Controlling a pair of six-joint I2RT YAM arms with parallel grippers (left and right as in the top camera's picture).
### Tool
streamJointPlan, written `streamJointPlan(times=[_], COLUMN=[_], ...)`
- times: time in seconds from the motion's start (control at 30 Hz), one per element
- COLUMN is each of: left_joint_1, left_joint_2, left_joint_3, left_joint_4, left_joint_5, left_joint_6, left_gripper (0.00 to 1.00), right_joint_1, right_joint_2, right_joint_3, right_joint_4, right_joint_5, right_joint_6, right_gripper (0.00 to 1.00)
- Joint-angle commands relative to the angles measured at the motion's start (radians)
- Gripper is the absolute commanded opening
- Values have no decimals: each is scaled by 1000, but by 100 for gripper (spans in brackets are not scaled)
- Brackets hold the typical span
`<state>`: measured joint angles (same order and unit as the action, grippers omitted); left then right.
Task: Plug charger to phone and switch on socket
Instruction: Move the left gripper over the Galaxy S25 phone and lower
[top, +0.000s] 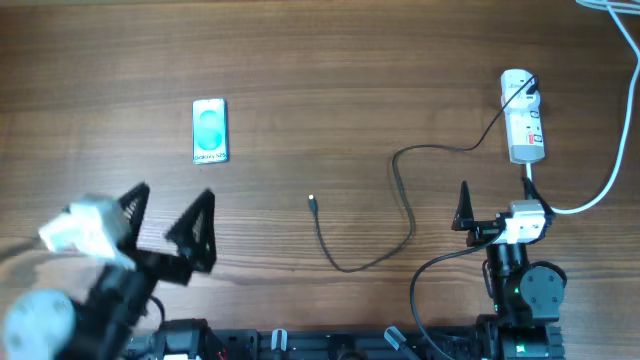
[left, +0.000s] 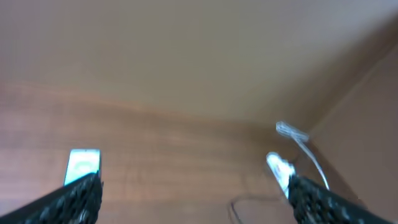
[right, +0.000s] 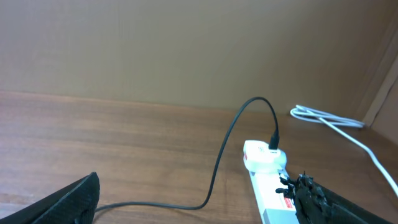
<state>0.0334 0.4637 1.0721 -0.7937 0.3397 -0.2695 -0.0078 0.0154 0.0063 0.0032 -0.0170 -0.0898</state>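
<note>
Item 1: left gripper (top: 175, 190), at the table's (top: 350, 60) 8 o'clock edge, jaws spread wide, nothing held between them. Item 2: phone (top: 210, 130), laid flat with its teal screen up, at 1 o'clock from the left gripper and apart from it; its lit end is also seen above the left finger in the left wrist view (left: 83, 163). Item 3: charger (top: 411, 225), a thin black cable whose metal-tipped connector lies loose near the table's centre, well apart from the phone; the cable is looped toward 3 o'clock and its black plug is seated in the far end of the socket. Item 4: right gripper (top: 497, 200), jaws likewise spread, empty. Item 5: socket (top: 523, 130), a white strip at 1 o'clock from the right gripper, also seen in the right wrist view (right: 267, 180); switch position cannot be told. Item 6: thick white cord (top: 612, 180), run from the socket's near end toward 1 o'clock.
</note>
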Motion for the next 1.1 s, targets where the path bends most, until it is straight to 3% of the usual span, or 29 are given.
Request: streamJointPlan(times=[0.0,0.3,0.63,0.83,1.07], left_joint_1=[-5,-5,-5,-5,-5], left_joint_2=[271,832,1218,1353,1468], left_joint_3=[263,749,750,745,745], left_joint_4=[-159,-563,-557,-558,-557], left_joint_5=[61,60,60,50,-62], left_joint_6=[61,161,158,158,157], left_gripper=[100,100,100,100,100], right_joint_1=[5,5,5,5,5], right_joint_2=[-8,-8,-8,-8,-8], right_joint_3=[-1,-1,-1,-1,-1], right_joint_4=[3,3,3,3,3], right_joint_5=[17,17,17,17,17], right_joint_6=[13,13,13,13,13], right_gripper=[100,100,100,100,100])
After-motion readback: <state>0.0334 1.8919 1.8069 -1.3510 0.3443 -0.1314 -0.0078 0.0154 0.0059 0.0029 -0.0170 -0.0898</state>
